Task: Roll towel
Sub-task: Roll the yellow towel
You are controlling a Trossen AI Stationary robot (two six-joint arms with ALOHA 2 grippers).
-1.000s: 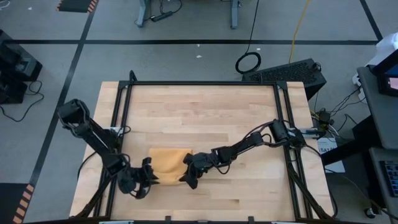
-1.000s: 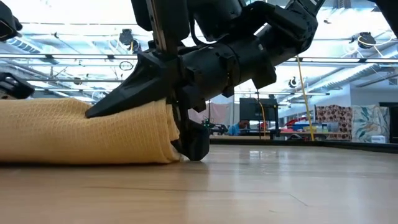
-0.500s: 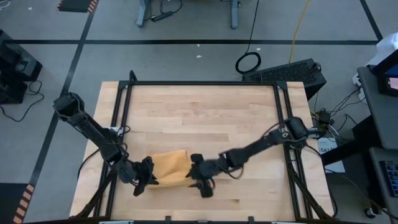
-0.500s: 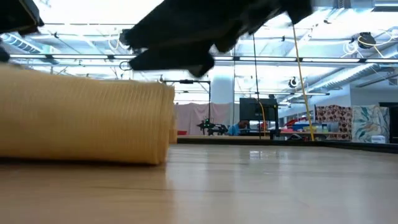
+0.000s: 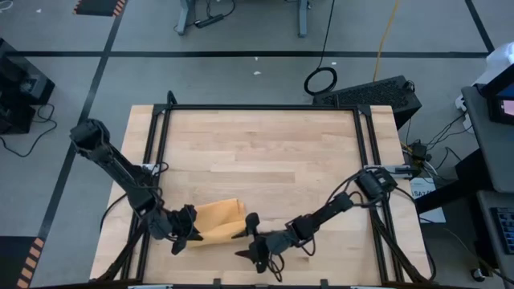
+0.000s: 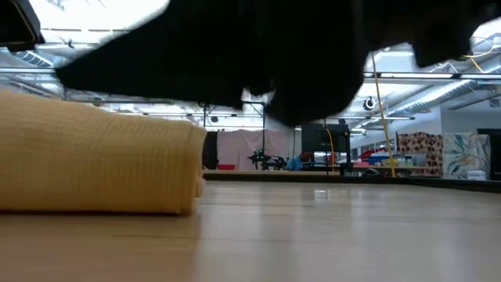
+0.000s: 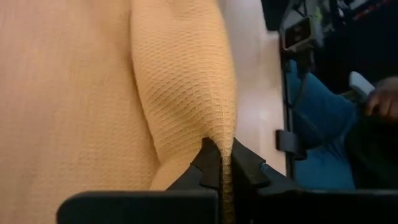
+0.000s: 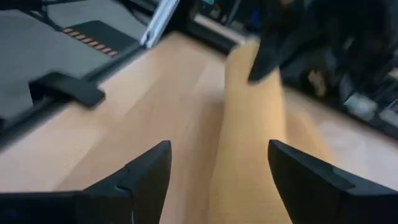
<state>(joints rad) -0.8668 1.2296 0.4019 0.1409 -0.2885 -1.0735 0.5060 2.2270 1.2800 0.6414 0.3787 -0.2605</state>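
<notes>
From above, the towel [image 5: 217, 220] lies as a mustard bundle near the table's [image 5: 265, 152] front edge, at about 7 o'clock from the table's middle. My left gripper [image 5: 191, 230] sits at the bundle's 9 o'clock end, touching it. My right gripper [image 5: 249, 234] is off the bundle's 3 o'clock end, just beside it and near the front edge. This view alone shows both arms and the whole layout, but it cannot settle how my fingers stand.

The low view shows the towel [image 6: 98, 160] as a thick rolled mass resting flat on the wood, its rounded end facing 3 o'clock. A dark blurred shape hangs above it, one of my arms, though I cannot say which. Bare tabletop lies to the roll's 3 o'clock side, which the overhead picture does not make plain.

My left wrist view gives the grip itself: my left claw [image 7: 221, 171] is pinched tight on a ridge of the towel [image 7: 180, 81], with the waffle weave running up out of the narrow slit between my fingers. Beyond the table edge a person's hand [image 7: 382, 102] and a blue-clad leg [image 7: 317, 99] show, seen in no other view.

My right wrist view shows my right fingers [image 8: 146, 171] spread wide with nothing between them, and the towel [image 8: 255, 130] stretching away ahead of them.
</notes>
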